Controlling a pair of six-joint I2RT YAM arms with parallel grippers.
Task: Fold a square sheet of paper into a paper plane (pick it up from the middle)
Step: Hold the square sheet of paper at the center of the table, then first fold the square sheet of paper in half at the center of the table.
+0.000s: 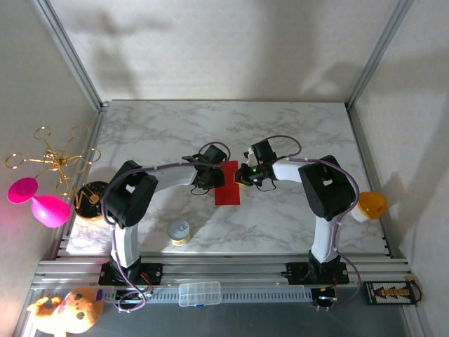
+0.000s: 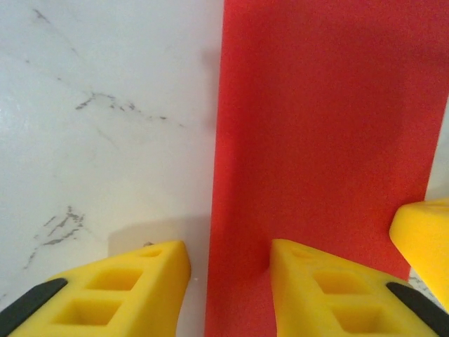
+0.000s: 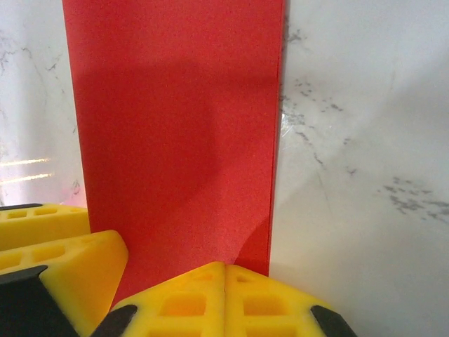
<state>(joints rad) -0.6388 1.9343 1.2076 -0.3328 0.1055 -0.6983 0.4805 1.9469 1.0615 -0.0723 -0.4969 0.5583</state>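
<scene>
The counter [image 1: 295,133] is a white marble-patterned slab with grey veins, filling the middle of the top view. Near its centre the red paper [image 1: 228,184] lies flat on it as an upright narrow rectangle, taller than wide. In the left wrist view the paper [image 2: 323,140] covers the right half of the frame, with bare counter [image 2: 105,105] to its left. In the right wrist view the paper [image 3: 175,140] fills the centre-left, with bare counter [image 3: 365,140] on the right. A small round whitish jar [image 1: 179,232] with a yellow base stands lower left of the paper, well apart from it. A black round object [image 1: 91,200] sits at the counter's left edge.
</scene>
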